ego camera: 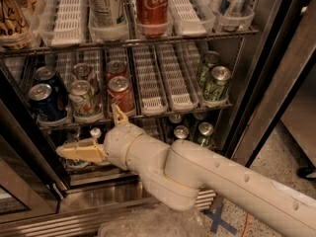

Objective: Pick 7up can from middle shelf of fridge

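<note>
Judging by how things lie, the approach is the step in hand: at the fridge (249,83) the arm (222,181) hangs below the middle shelf (148,83), its claw (86,130) spread wide and empty, one finger pointing left, one upward. The 7up can (83,100) stands upright at the front of its lane, between a blue can (44,100) and a red cola can (120,93), just above the claw. Next, the claw needs moving in to a can on the lower shelf, fingers either side.
</note>
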Robot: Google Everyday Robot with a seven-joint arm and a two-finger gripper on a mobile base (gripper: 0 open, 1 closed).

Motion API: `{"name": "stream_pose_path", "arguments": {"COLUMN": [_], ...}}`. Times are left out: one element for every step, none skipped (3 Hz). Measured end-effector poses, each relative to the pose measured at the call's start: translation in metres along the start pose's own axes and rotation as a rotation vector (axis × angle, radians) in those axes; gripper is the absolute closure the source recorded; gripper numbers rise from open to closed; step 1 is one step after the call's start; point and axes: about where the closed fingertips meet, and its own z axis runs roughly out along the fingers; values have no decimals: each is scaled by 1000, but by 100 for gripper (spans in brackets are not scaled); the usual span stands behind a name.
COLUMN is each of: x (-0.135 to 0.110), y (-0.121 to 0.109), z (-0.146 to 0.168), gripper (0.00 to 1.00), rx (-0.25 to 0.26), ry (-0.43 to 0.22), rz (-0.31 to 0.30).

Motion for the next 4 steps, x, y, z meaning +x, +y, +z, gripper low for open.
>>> {"name": "stream_pose_path", "arguments": {"x": [1, 1, -2, -2], "y": [-1, -1, -4, -2], "z": [0, 0, 15, 17], "gripper": [13, 0, 0, 6], "rx": [3, 3, 4, 0], "ry": [2, 2, 20, 19], "rz": [-1, -1, -14, -14]}}
